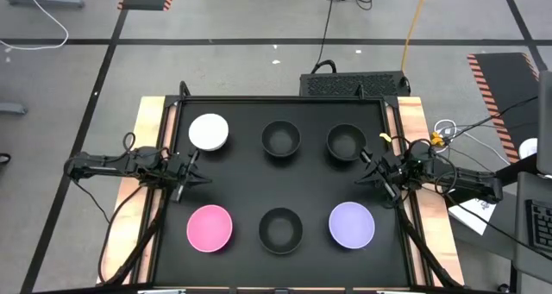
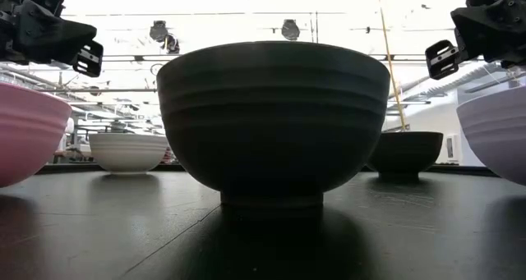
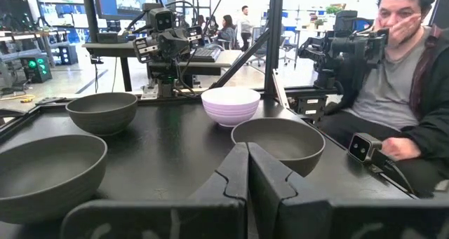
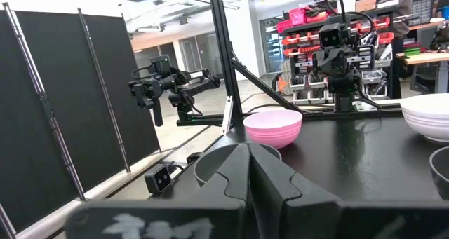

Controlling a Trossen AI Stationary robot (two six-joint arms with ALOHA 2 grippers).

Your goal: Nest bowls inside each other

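Six bowls upright, apart on black counter (image 1: 241, 190): white bowl (image 1: 209, 131), pink bowl (image 1: 210, 227), lavender bowl (image 1: 352, 224), three black bowls (image 1: 280, 139); left end effector (image 1: 191, 167) and right end effector (image 1: 373, 167) closed, empty.

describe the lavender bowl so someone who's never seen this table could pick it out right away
On the black table top, six bowls sit in two rows of three. Take the row farther from the black box at the table's edge, then go to its end on the right arm's side. That lavender bowl is the only purple one; its neighbour is a black bowl.
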